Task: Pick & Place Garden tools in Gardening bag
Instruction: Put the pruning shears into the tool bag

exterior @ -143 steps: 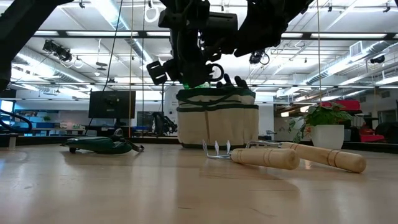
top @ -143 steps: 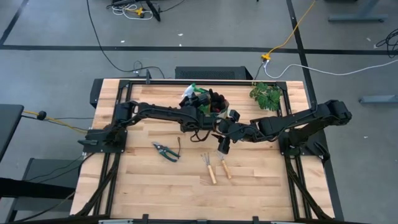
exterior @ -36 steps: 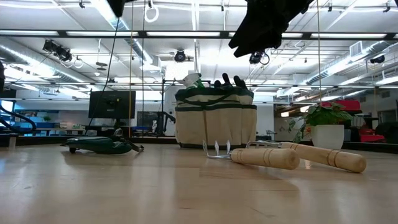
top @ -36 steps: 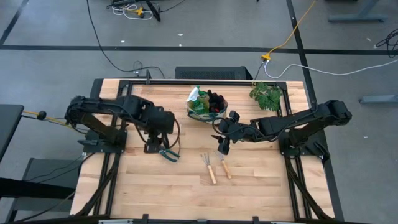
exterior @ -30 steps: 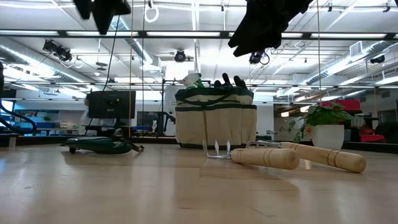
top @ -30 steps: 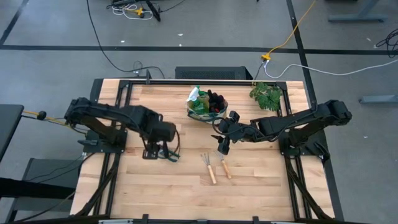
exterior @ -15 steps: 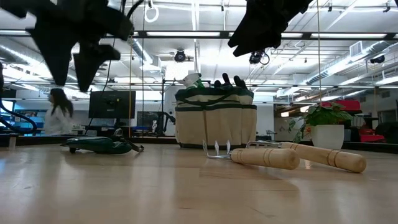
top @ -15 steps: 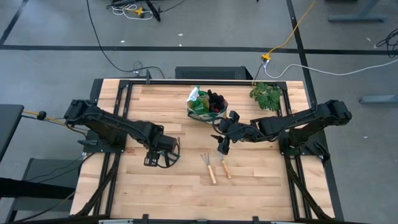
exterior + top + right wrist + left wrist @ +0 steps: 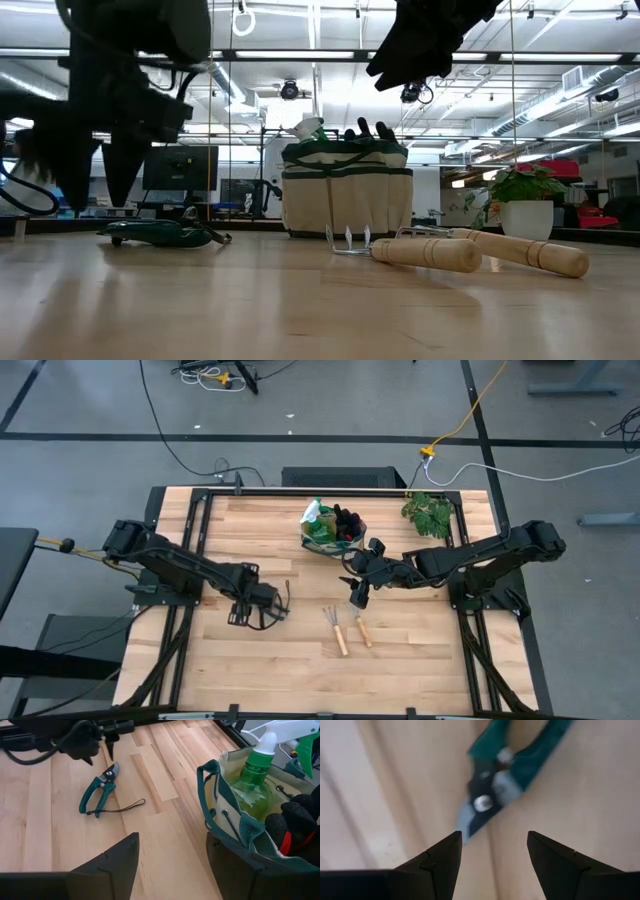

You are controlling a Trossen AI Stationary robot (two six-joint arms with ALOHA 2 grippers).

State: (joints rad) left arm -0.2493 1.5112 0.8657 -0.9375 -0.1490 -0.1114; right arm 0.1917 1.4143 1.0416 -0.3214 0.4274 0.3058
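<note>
Left claw (image 9: 237, 617) low, right claw (image 9: 357, 595) raised, both agape.

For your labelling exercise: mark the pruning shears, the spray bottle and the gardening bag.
pruning shears (image 9: 100, 790): right wrist view, green handles.
spray bottle (image 9: 252, 787): right wrist view, green body.
gardening bag (image 9: 348, 202): low view, beige front wall.

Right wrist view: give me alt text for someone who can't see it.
Green-handled pruning shears lie on the wooden table with the left gripper open just above their blades. Close by stands a canvas bag holding a green spray bottle and gloves.
</note>
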